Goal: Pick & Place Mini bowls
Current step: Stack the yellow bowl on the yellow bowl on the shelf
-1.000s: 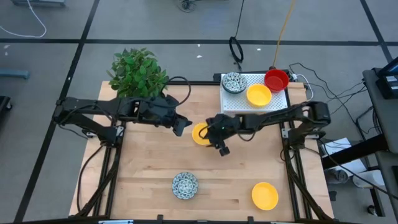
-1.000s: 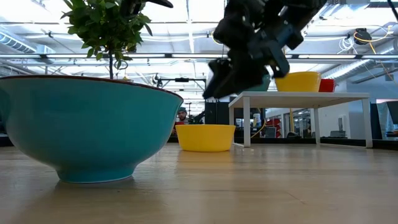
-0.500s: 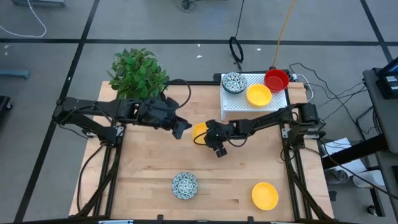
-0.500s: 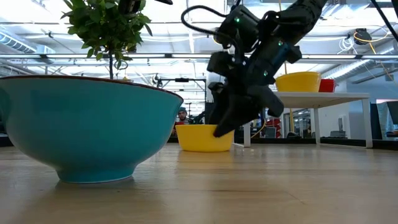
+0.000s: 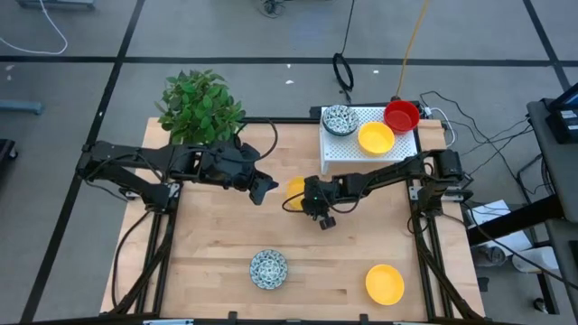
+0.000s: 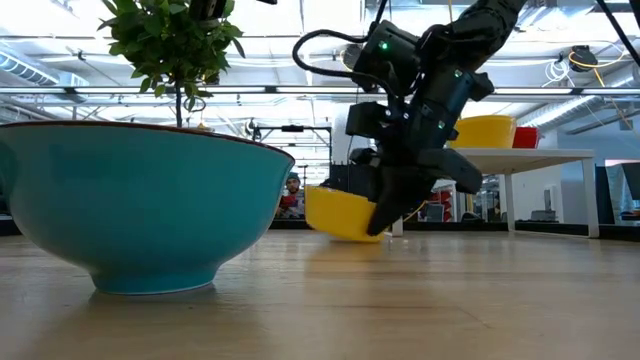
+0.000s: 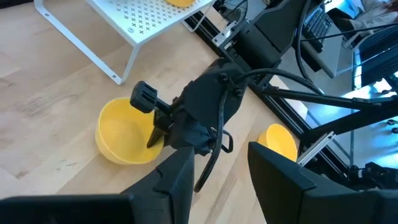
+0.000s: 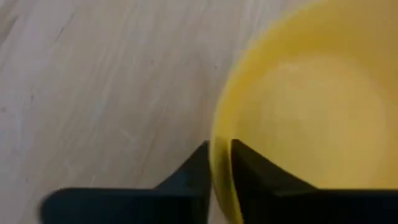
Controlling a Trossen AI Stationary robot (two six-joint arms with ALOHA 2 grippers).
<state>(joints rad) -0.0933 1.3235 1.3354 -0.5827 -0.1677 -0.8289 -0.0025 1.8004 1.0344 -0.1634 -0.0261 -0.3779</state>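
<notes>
A yellow mini bowl (image 5: 293, 190) sits at the table's middle, tipped in the low view (image 6: 335, 212). My right gripper (image 5: 306, 198) is shut on its rim. My left gripper (image 5: 263, 189) hovers open just left of that bowl, with nothing between its fingers (image 7: 217, 186). A blue-green patterned bowl (image 5: 268, 269) and another yellow bowl (image 5: 385, 283) rest on their bases near the front edge. A patterned bowl (image 5: 340, 119), a yellow one (image 5: 376, 137) and a red one (image 5: 401, 115) stand on the white rack (image 5: 348, 149). My right gripper pinches the yellow bowl's rim (image 8: 221, 163) on the side facing the table's right edge, one finger (image 8: 252, 169) inside the bowl and one (image 8: 194, 171) outside. The fingers slant down from the right. The bowl is tilted in the hold (image 6: 340, 205); whether its base touches the table, I cannot tell.
A leafy green plant in a pot (image 5: 200, 106) stands at the far left corner behind my left arm. The white rack fills the far right corner. Bare wood lies between the held bowl and the two bowls at the front.
My right gripper has come down onto the yellow bowl, and has shut on its rim. The bowl, which stood level on the table, is now tipped with one side raised.
</notes>
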